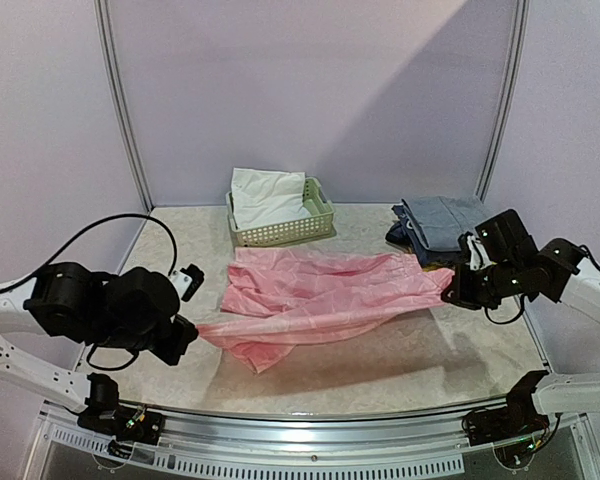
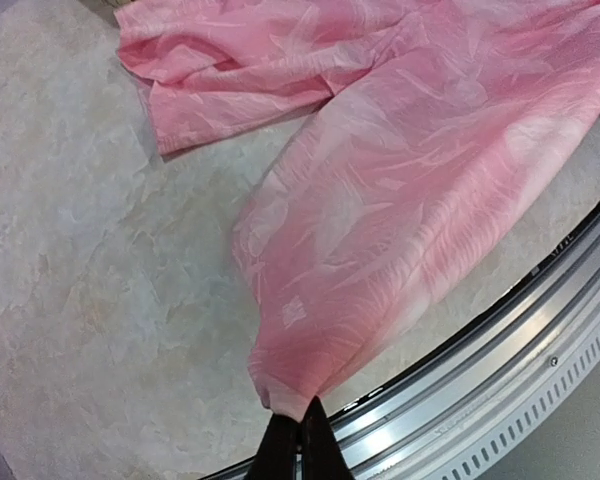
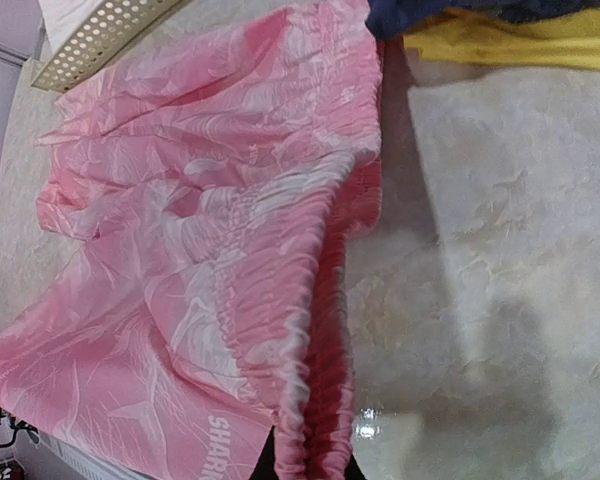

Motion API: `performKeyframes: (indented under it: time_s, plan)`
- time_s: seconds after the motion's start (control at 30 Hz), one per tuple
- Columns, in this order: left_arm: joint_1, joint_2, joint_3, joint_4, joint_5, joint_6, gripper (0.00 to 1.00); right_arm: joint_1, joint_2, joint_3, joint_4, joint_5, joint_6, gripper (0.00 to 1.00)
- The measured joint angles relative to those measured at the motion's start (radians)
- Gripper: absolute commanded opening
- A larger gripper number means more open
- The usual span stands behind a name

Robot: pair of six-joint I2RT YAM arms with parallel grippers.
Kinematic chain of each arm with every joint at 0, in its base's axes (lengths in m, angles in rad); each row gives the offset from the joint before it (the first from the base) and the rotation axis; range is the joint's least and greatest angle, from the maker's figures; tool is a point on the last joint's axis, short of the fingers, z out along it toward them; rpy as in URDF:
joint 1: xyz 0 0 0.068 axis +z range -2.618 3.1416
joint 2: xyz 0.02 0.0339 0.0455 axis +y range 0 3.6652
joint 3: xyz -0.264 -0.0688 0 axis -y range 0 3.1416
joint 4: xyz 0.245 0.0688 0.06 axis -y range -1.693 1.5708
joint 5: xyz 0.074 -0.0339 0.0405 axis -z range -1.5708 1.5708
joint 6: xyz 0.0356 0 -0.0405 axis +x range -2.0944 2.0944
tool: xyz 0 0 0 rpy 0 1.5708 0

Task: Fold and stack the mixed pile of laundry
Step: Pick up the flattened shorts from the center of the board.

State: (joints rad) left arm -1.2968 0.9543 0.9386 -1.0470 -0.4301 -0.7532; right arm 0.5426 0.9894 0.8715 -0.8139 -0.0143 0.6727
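Two arms hold one pink garment between them.

From the top camera, the pink garment (image 1: 320, 295) is stretched left to right across the middle of the table (image 1: 400, 365). The left gripper (image 1: 192, 333) is closed on its near-left corner, close to the table's near edge. The right gripper (image 1: 448, 290) is clamped on its right end, where the cloth bunches into a narrow gather. Just beyond the pink cloth, on the far side, stands a pale green basket (image 1: 280, 236) with the white piece (image 1: 265, 195) lying in it. At the far right, folded dark blue clothes (image 1: 440, 222) sit just behind the right gripper.

In the left wrist view, the dark fingers (image 2: 280, 455) press together on a pinched tip of the pink garment (image 2: 400, 200). The cloth fans out from them over the marbled table. A metal rail (image 2: 520, 370) runs along the table's edge at the right.

In the right wrist view, a ruffled, gathered band of the pink garment (image 3: 200, 250) runs down to the bottom edge. The right gripper (image 3: 310, 470) pinches it there, and its fingers barely show. White lettering is printed on the cloth near that grip. A corner of the basket (image 3: 100, 35) shows at the top left. A yellow cloth (image 3: 520, 45) lies under the dark blue clothes at the top right.
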Motion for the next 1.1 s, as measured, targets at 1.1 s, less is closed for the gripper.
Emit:
performKeyframes:
  time_s: [1.1]
  plan:
    - [-0.195, 0.225, 0.197, -0.026, 0.074, 0.005, 0.00, 0.000, -0.433, -0.138, -0.121, 0.023, 0.135, 0.00]
